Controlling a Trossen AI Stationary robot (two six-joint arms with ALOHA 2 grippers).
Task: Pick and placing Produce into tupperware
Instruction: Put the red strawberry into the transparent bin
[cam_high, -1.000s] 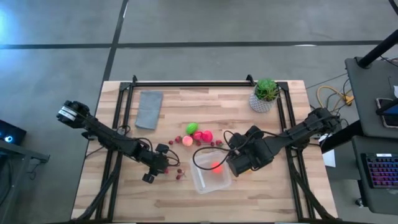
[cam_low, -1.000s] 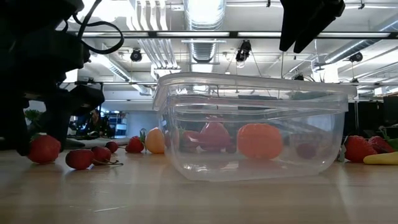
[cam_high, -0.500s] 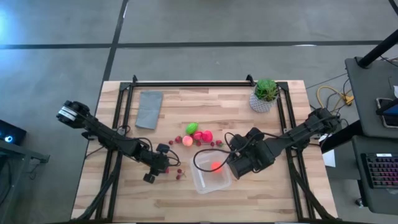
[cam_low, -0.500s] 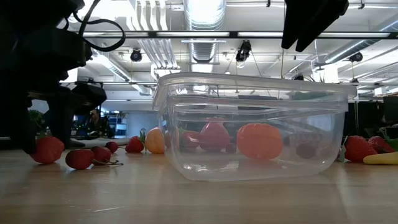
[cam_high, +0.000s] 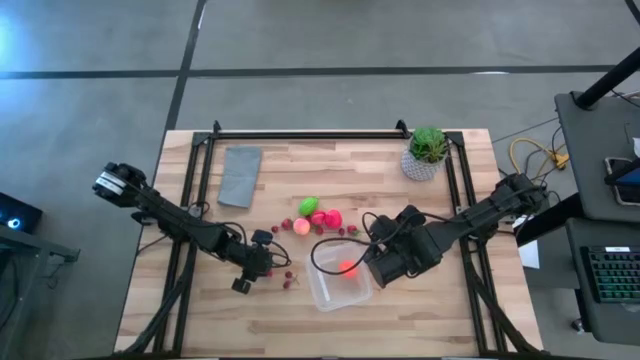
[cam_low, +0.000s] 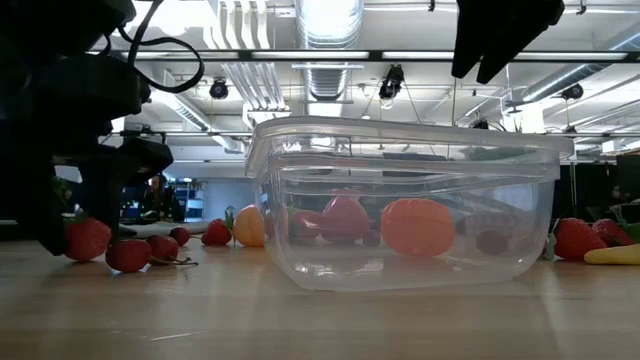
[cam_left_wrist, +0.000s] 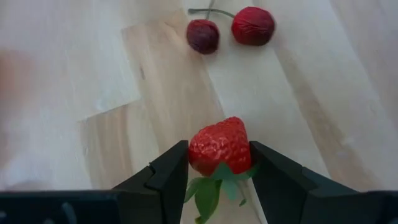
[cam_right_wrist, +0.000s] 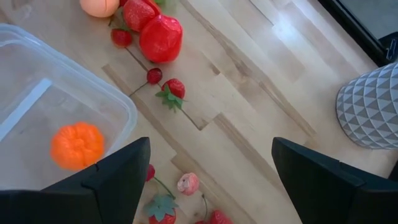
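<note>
The clear tupperware (cam_high: 338, 282) stands on the table at centre right, with an orange piece (cam_high: 347, 267) inside; it also shows in the low view (cam_low: 405, 205). My left gripper (cam_high: 252, 272) is low over the table left of the tupperware, shut on a red strawberry (cam_left_wrist: 219, 146), which also shows in the low view (cam_low: 88, 238). My right gripper (cam_high: 385, 262) hangs open and empty above the tupperware's right edge (cam_right_wrist: 127, 115). Green, pink and peach pieces (cam_high: 318, 214) lie just beyond the tupperware. My left gripper pinches the strawberry's two sides (cam_left_wrist: 198, 152) between its two fingers, near the leafy wide end. The fingers come down from above, and the strawberry's tip points away from the wrist. Whether it rests on the table or hangs just above it, I cannot tell.
Two cherries (cam_left_wrist: 227, 30) lie just ahead of my left gripper. More berries and strawberries (cam_right_wrist: 171, 87) are scattered around the tupperware. A grey cloth (cam_high: 240, 175) lies at the far left. A potted plant (cam_high: 427, 152) stands at the far right.
In the low view my left gripper and the strawberry have shifted a little toward the tupperware, to the table's right.
</note>
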